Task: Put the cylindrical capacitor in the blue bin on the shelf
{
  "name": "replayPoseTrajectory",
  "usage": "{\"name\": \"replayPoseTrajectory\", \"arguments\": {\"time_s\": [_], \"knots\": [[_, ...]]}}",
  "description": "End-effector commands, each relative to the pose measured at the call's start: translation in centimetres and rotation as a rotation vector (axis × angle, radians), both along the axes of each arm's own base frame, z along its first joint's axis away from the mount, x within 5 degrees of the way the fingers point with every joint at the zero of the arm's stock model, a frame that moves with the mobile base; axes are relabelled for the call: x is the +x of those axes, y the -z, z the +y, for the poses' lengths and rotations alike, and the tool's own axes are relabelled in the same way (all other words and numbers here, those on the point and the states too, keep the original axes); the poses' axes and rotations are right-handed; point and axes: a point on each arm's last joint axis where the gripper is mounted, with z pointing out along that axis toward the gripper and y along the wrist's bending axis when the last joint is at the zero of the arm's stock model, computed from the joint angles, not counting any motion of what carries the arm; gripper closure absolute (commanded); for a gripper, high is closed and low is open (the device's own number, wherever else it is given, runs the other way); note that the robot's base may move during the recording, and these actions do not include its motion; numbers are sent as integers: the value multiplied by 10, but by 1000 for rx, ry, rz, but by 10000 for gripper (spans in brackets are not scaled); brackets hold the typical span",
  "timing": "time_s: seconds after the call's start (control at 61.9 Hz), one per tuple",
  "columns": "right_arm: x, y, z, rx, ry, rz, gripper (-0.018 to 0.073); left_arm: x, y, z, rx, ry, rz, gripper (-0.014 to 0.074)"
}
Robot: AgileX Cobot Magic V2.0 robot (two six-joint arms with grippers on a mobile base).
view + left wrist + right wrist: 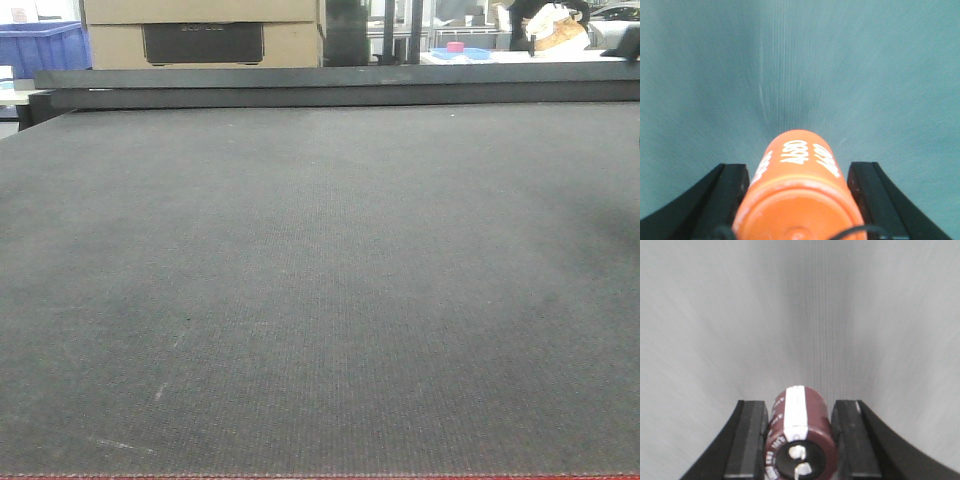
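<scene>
Jaws of the right gripper are closed against both sides of a dark maroon cylindrical capacitor with a white stripe and two silver terminals on its near end, held lengthwise over the dark grey woven mat. The left gripper clamps its black fingers on an orange cylinder printed "400" in white, likewise over the mat. Beyond the mat's far edge stand a blue plastic crate and cardboard boxes.
</scene>
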Motion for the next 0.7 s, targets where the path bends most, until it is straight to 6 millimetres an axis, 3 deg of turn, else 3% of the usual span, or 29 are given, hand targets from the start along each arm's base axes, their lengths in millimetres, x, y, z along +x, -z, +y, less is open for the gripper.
{"name": "replayPoseTrajectory", "arguments": {"time_s": [0.0,0.178,0.388,0.534,0.679], "knots": [[-3,-20,-1,6,8,-146,722,-13,-19,-3,-59,2,-157,707],[-17,-31,-3,15,31,-355,722,-51,-28,-4,-161,-29,-399,707],[-54,-25,-9,23,62,-594,722,-106,-23,3,-189,-51,-663,707],[-78,-16,-12,25,73,-678,722,-147,-22,7,-198,-50,-775,707],[-87,-19,-12,28,74,-708,722,-178,-32,9,-208,-43,-876,707]]}}
